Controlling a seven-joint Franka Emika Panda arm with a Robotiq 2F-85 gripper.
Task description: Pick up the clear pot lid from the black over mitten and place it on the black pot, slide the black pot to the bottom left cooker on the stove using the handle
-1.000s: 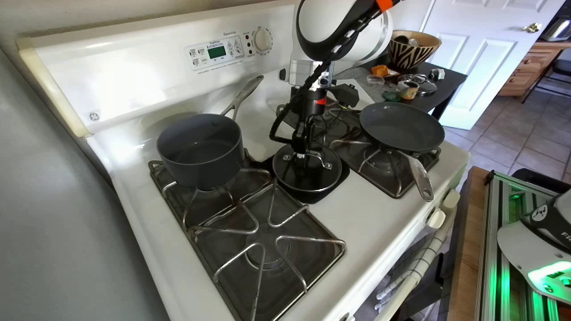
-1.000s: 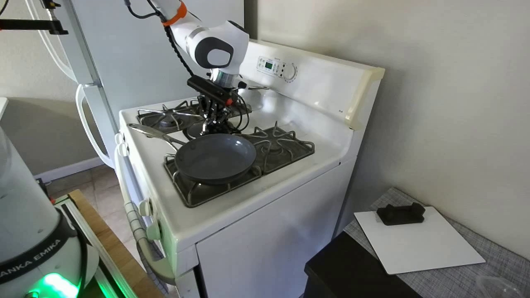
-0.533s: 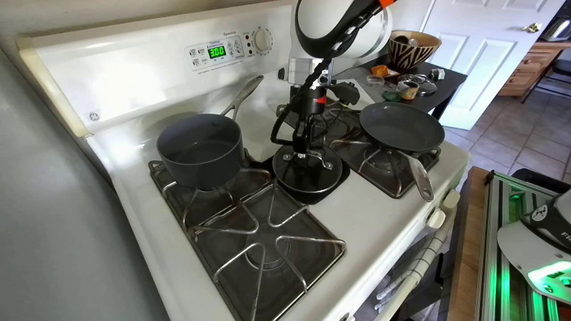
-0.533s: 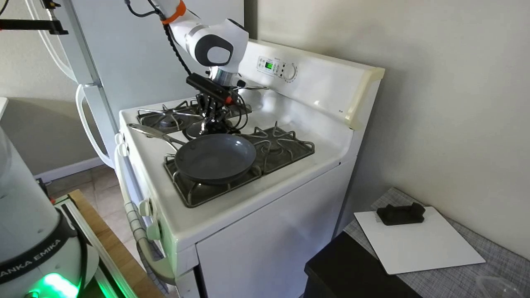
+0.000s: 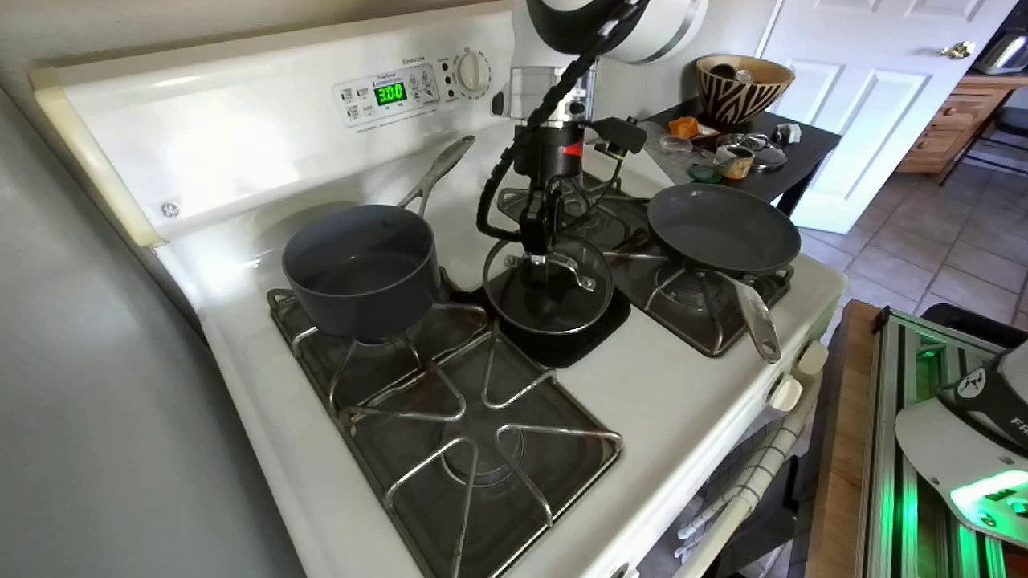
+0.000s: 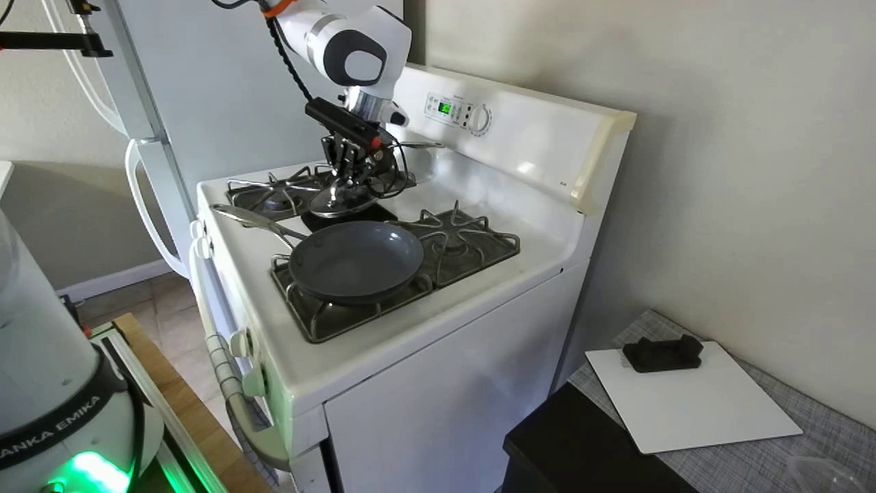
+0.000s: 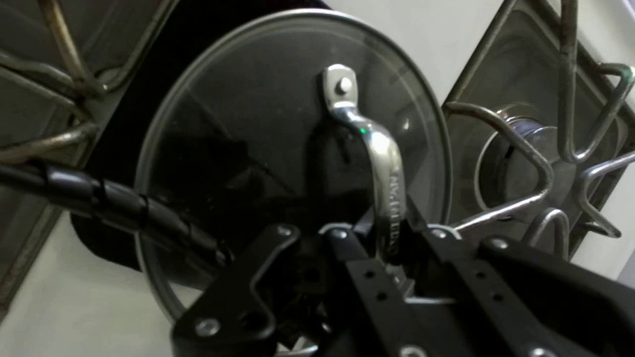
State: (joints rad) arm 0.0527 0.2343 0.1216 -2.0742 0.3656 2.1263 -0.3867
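Note:
The clear pot lid [image 5: 554,309] has a metal rim and an arched metal handle. My gripper [image 5: 546,269] is shut on that handle from above; in the wrist view the handle [image 7: 384,158] runs between the fingertips [image 7: 391,220]. The lid hangs slightly tilted just above the black oven mitten [image 5: 598,341], in the middle of the stove. A gap under the lid [image 6: 339,200] shows in an exterior view. The dark pot [image 5: 361,269] stands uncovered on the back left burner, its handle [image 5: 438,172] pointing to the backsplash. The front left burner [image 5: 482,453] holds nothing.
A frying pan [image 5: 723,229] sits on the front right burner, handle [image 5: 755,321] over the stove's front. The backsplash [image 5: 241,120] rises behind the pot. A fridge [image 6: 260,89] stands beside the stove. A dark side table [image 5: 803,152] holds a bowl [image 5: 743,84] and small items.
My gripper has risen with the lid in it, lifting the lid off the mitten and slightly toward the backsplash. The stove's clock display has lit up. The pot and frying pan have not moved.

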